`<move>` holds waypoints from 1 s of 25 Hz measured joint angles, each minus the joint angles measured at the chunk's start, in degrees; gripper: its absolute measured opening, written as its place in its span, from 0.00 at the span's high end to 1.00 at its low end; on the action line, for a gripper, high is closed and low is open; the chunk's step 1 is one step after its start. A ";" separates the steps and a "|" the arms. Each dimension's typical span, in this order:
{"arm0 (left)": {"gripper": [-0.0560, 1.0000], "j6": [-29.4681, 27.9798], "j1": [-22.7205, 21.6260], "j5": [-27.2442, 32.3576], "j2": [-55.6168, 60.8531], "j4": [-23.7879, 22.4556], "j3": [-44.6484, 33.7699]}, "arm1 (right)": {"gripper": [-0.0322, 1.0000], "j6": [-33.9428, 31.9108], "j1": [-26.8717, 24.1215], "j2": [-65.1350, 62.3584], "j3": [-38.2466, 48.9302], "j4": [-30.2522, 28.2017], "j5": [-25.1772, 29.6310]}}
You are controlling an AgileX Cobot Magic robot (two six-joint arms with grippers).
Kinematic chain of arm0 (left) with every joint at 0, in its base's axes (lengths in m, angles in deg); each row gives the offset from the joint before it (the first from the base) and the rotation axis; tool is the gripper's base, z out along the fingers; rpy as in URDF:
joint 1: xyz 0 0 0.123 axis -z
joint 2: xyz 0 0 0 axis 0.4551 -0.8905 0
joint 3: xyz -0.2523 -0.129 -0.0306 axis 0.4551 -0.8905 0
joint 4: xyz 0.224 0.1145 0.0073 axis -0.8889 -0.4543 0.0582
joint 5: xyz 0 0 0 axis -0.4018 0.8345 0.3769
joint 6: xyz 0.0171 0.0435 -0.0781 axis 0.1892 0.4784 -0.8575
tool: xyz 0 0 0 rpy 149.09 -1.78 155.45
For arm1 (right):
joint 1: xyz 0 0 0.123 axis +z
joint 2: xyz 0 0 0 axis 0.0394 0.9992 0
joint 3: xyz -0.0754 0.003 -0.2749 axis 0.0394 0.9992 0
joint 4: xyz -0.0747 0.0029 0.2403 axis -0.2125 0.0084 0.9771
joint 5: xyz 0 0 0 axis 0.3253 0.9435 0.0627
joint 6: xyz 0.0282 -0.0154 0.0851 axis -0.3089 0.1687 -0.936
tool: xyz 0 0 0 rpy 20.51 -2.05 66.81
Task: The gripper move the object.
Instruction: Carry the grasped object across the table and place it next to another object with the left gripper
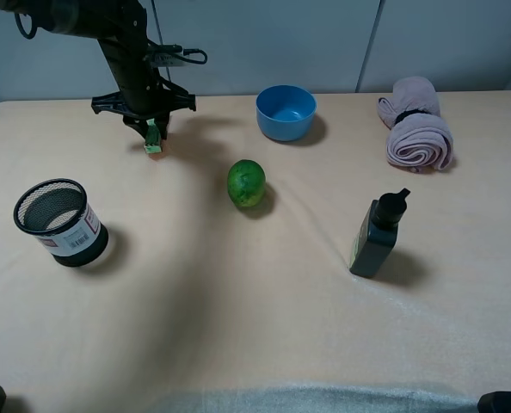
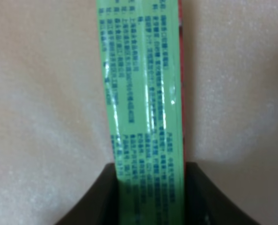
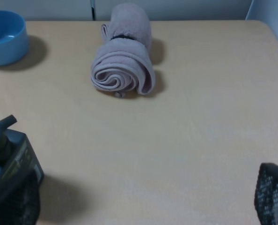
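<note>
Clamping the object (image 1: 155, 140) flat over the surface (image 1: 238, 327), the left gripper (image 1: 153, 129) has the grasp done, while carrying and releasing it seem left.

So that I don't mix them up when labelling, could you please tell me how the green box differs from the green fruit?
The box is slim, rectangular and covered in printed text; the fruit is round and plain. The box lies flat, clamped in the left gripper towards the far left of the table; the fruit lies free near the middle. Both are green.
</note>
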 joint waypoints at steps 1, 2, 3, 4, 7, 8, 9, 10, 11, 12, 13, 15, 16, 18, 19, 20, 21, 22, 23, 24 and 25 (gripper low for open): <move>0.66 0.00 0.00 0.54 0.16 0.08 0.23 | 0.30 0.00 0.00 0.00 0.00 0.00 0.00; 0.66 0.00 0.00 1.23 0.47 0.15 0.37 | 0.30 0.00 0.00 0.00 0.00 0.00 0.00; 0.66 0.00 0.00 1.71 0.86 0.17 0.48 | 0.30 0.00 0.00 0.00 0.00 0.00 0.00; 0.66 0.00 0.00 2.14 1.41 0.17 0.54 | 0.30 0.00 0.00 0.00 0.00 0.00 0.00; 0.66 0.00 0.00 3.79 2.91 0.16 0.60 | 0.30 0.00 0.00 0.00 0.00 0.00 0.00; 0.67 0.00 0.00 4.36 3.36 0.01 0.60 | 0.30 0.00 0.00 0.00 0.00 0.00 0.00; 0.67 0.00 0.00 4.81 3.91 0.01 0.60 | 0.30 0.00 0.00 0.00 0.00 0.00 0.00; 0.67 0.00 0.00 5.27 4.20 0.01 0.66 | 0.30 0.00 0.00 0.00 0.00 0.00 0.00; 0.67 0.00 0.00 5.72 4.61 0.01 0.66 | 0.30 0.00 0.00 0.00 0.00 0.00 0.00; 0.67 0.00 0.00 6.02 4.84 0.01 0.66 | 0.30 0.00 0.00 0.00 0.00 0.00 0.00; 0.67 0.00 0.00 6.44 5.17 0.01 0.66 | 0.30 0.00 0.00 0.00 0.00 0.00 0.00; 0.67 0.00 0.00 7.23 6.04 0.01 0.66 | 0.30 0.00 0.00 0.00 0.00 0.00 0.00; 0.67 0.00 0.00 7.45 6.46 0.08 0.66 | 0.30 0.00 0.00 0.00 0.00 0.00 0.00; 0.67 0.00 0.00 7.66 7.55 0.08 0.66 | 0.30 0.00 0.00 0.00 0.00 0.00 0.00; 0.67 0.00 0.00 7.66 7.99 0.08 0.66 | 0.30 0.00 0.00 0.00 0.00 0.00 0.00; 0.67 0.00 0.00 7.77 8.48 0.08 0.66 | 0.30 0.00 0.00 0.00 0.00 0.00 0.00; 0.67 0.00 0.00 8.07 8.87 0.08 0.66 | 0.30 0.00 0.00 0.00 0.00 0.00 0.00; 0.67 0.00 0.00 8.33 9.22 0.08 0.66 | 0.30 0.00 0.00 0.00 0.00 0.00 0.00; 0.67 0.00 0.00 8.78 9.43 0.15 0.66 | 0.30 0.00 0.00 0.00 0.00 0.00 0.00; 0.67 0.00 0.00 9.13 9.73 0.15 0.66 | 0.30 0.00 0.00 0.00 0.00 0.00 0.00; 0.67 0.00 0.02 9.27 10.01 0.20 0.66 | 0.30 0.00 0.00 0.00 0.00 0.00 0.00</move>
